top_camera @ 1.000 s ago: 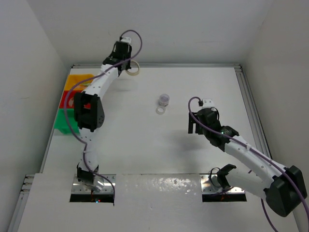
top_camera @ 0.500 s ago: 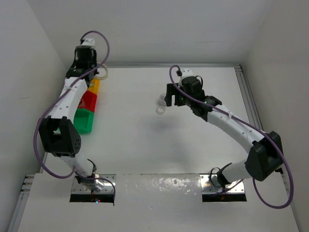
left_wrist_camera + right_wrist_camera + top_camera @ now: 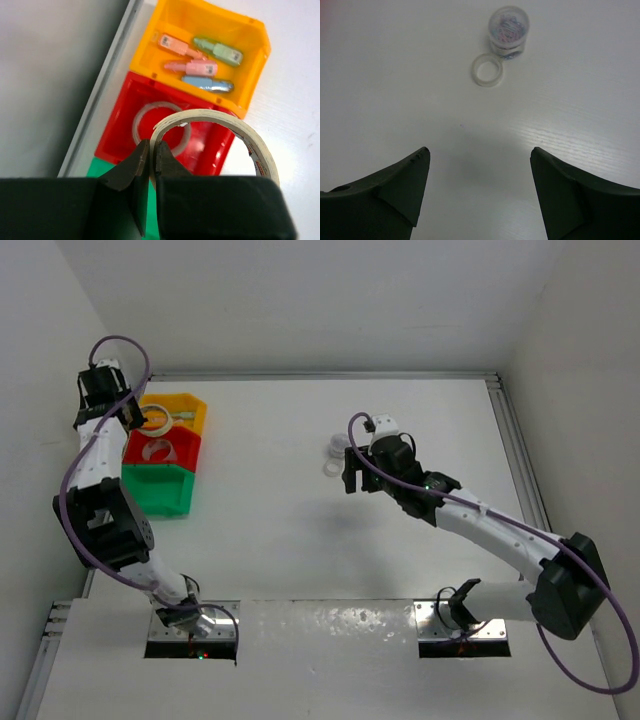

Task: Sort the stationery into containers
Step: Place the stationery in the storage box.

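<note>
Tan tape roll (image 3: pixel 220 117) is pinched by its rim in the left gripper (image 3: pixel 151 150), held above where the red bin (image 3: pixel 117 135) meets the yellow bin (image 3: pixel 250 65). A clear ring (image 3: pixel 150 106) lies in the red bin and four pastel sticks (image 3: pixel 200 67) in the yellow. The right gripper (image 3: pixel 480 185) hangs spread wide over the table (image 3: pixel 395 75), with a white ring (image 3: pixel 475 70) just beside a small clear jar (image 3: pixel 507 30) ahead.

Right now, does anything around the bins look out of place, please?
Nothing stands out: four sticks lie in the yellow bin, a ring in the red bin, and the left gripper holds a tape roll above them.
</note>
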You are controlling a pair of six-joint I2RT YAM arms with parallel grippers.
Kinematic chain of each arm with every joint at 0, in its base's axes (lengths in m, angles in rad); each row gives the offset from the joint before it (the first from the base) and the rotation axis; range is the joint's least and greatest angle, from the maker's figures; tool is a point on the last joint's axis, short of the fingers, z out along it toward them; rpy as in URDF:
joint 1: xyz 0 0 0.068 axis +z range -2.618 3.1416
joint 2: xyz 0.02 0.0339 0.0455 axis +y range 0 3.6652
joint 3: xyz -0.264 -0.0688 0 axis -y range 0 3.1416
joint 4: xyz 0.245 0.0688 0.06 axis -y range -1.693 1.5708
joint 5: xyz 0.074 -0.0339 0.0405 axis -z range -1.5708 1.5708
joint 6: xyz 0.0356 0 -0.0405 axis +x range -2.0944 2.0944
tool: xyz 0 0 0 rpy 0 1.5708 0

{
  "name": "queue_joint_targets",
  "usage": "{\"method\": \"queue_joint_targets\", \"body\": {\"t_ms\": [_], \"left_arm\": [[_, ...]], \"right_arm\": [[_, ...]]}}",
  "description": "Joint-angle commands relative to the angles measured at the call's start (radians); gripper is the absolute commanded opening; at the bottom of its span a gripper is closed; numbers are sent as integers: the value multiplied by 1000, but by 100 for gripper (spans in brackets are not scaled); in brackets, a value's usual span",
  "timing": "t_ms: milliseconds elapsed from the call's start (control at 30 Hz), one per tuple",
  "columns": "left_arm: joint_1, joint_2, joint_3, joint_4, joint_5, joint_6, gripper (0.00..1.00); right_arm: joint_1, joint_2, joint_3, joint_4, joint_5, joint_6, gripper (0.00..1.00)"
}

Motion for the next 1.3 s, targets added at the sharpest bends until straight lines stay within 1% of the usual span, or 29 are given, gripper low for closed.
{"method": "queue_joint_targets", "body": {"t_ms": [0,133,200,333,500,633,767,933,1100,1200,1233,1267], "left_arm": [[97,46,52,35,78,-32,0],[118,72,20,72,100,-32,0],[117,80,7,98,133,-12,0],[117,114,1,117,153,3,0],[121,192,36,110,123,23,0],[105,250,61,115,87,54,0],[88,270,52,143,72,82,0],[69,319,116,138,86,73,0],[68,353,139,141,25,79,0],[69,362,141,121,35,100,0],[71,367,142,112,44,103,4],[71,367,145,106,49,103,21]], "right_arm": [[10,-73,-23,23,82,35,80],[14,-98,-36,-3,140,41,80],[22,-103,-36,-18,160,50,80],[23,-133,-48,-36,191,77,80],[30,-169,-115,-15,228,104,80],[30,-172,-128,-24,237,104,80],[30,-170,-135,-30,243,96,81],[30,-164,-146,-47,243,108,81],[31,-167,-149,-70,254,114,81],[31,-176,-155,-72,269,114,82],[31,-179,-157,-70,272,114,82],[31,-179,-157,-70,271,111,82]]}}
